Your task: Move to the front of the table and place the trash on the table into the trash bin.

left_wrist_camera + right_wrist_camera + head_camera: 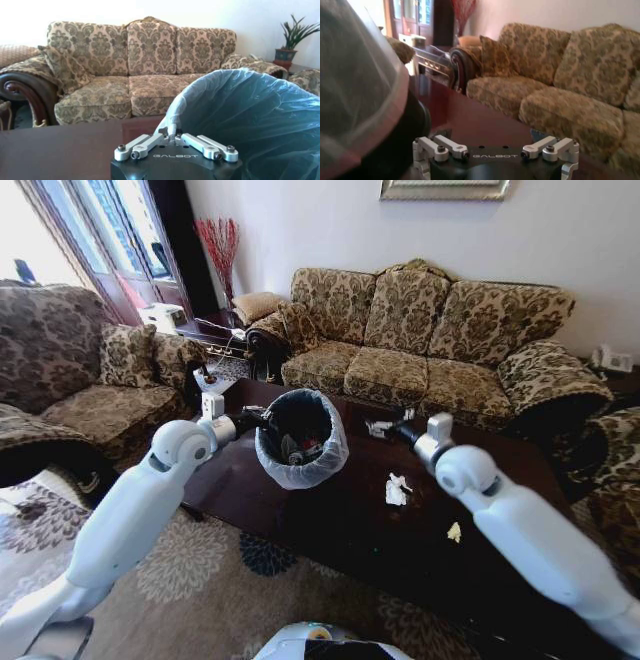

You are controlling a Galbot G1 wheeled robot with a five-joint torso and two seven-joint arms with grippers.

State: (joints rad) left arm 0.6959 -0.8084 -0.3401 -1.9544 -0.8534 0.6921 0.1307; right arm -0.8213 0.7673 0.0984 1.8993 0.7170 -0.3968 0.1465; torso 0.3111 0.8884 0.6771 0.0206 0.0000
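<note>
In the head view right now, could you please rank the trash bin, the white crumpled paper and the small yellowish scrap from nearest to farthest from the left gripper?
1. Trash bin, right beside the left gripper.
2. White crumpled paper, mid-table, beyond the bin.
3. Small yellowish scrap, farther toward the robot's right.

You have a dark glossy reddish-brown table (330,530) mid-frame in the head view, carrying a trash bin (300,442) that is dark inside and lined with a translucent whitish-blue bag, plus crumpled white paper (396,490) and a pale yellowish scrap (454,531) toward the right. Your two arms are glossy white, each ending in a black-and-silver end effector, left (172,139) and right (496,165). Across the top of the frame sits a beige sofa (430,340) patterned in olive-brown damask, with red twigs (221,242) at upper left.
</note>
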